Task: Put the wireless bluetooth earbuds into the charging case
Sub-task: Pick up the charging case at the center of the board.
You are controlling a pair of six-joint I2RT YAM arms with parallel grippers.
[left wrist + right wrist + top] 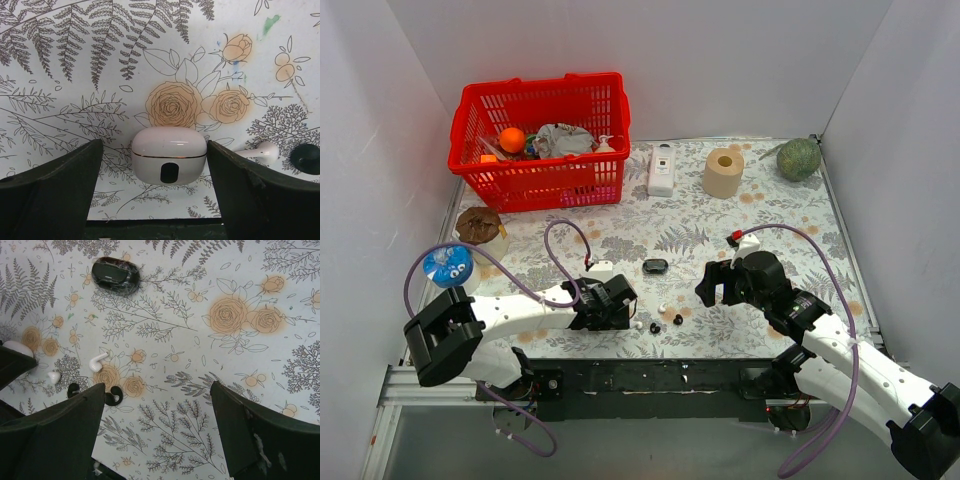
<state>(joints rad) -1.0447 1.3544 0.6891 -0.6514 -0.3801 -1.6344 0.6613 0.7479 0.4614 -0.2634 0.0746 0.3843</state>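
A closed white charging case (169, 154) sits on the floral cloth between the fingers of my open left gripper (155, 192), with a gap on its left only. A white stemmed earbud (262, 150) and a black earbud (305, 159) lie just to its right. In the right wrist view I see the white stemmed earbud (97, 361), a small white bud (53, 377), two black buds (114, 397) and a closed black case (116, 275). My right gripper (157, 432) is open and empty, hovering right of the buds. From above, my left gripper (623, 315) is beside the buds (662, 307), and my right gripper (715, 287) is right of them.
A red basket (540, 185) of assorted items stands at the back left. A white box-like device, a paper roll (724, 172) and a green melon (799, 158) line the back. A brown-lidded cup (480, 228) and a blue-topped container (448, 266) are at the left.
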